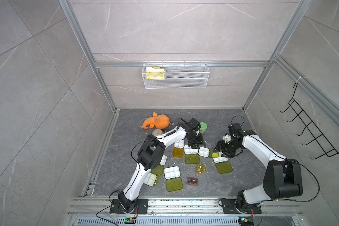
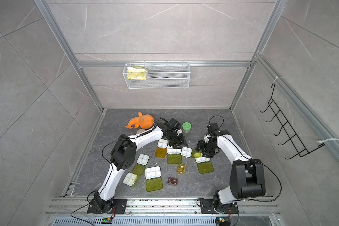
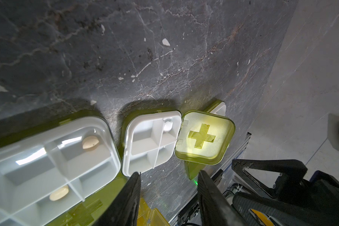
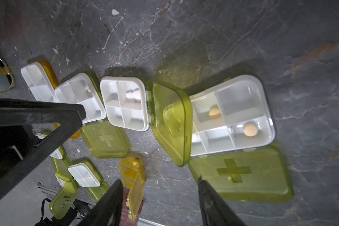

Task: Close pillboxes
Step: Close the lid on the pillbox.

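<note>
Both our arms arch down over the dark marbled desk (image 1: 243,182), left claw (image 1: 196,145) and right claw (image 1: 219,152) spread empty above open white-trayed, yellow-green-lidded plastic pillboxes (image 1: 190,150), the right wrist view revealing one lid (image 4: 170,121) half-raised, unclear from above.

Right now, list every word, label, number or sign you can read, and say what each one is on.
"+" (a cross, no letters): small pillbox lid.
"+": large pillbox lid, lying open flat.
"+": third lid, also lying flat.
Green jar lid: faint marks, too small to read.
Yellow packet in the wire basket: any print is too blurred to read.
No words or numbers are legible anywhere.
</note>
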